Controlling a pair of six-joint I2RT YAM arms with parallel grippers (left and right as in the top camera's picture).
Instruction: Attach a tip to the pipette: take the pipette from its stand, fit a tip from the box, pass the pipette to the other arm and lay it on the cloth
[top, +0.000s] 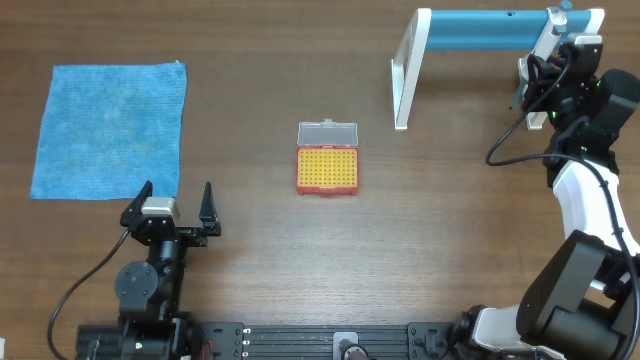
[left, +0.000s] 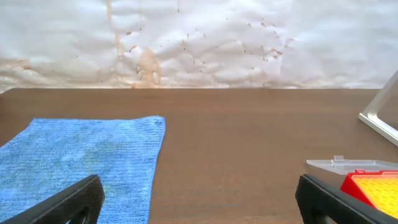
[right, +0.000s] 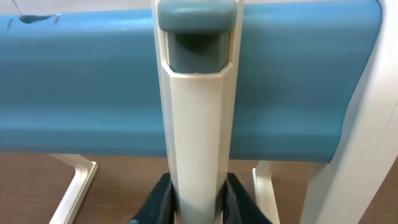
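The white pipette (right: 196, 124) with a grey top button hangs on the blue bar of its stand (right: 81, 81) at the table's far right (top: 480, 30). My right gripper (right: 198, 202) is at the stand (top: 548, 95), its two dark fingers pressed against both sides of the pipette's body. The orange tip box (top: 327, 168) with yellow tips sits mid-table, its clear lid folded back. My left gripper (top: 178, 200) rests open near the front left, holding nothing. The box (left: 373, 186) lies ahead of it to one side and the blue cloth (left: 81, 162) to the other.
The blue cloth (top: 110, 130) lies flat at the far left of the brown table. The stand's white end plate (top: 405, 70) reaches toward the table's middle. A crinkled white wall covering (left: 199, 43) backs the table's far edge.
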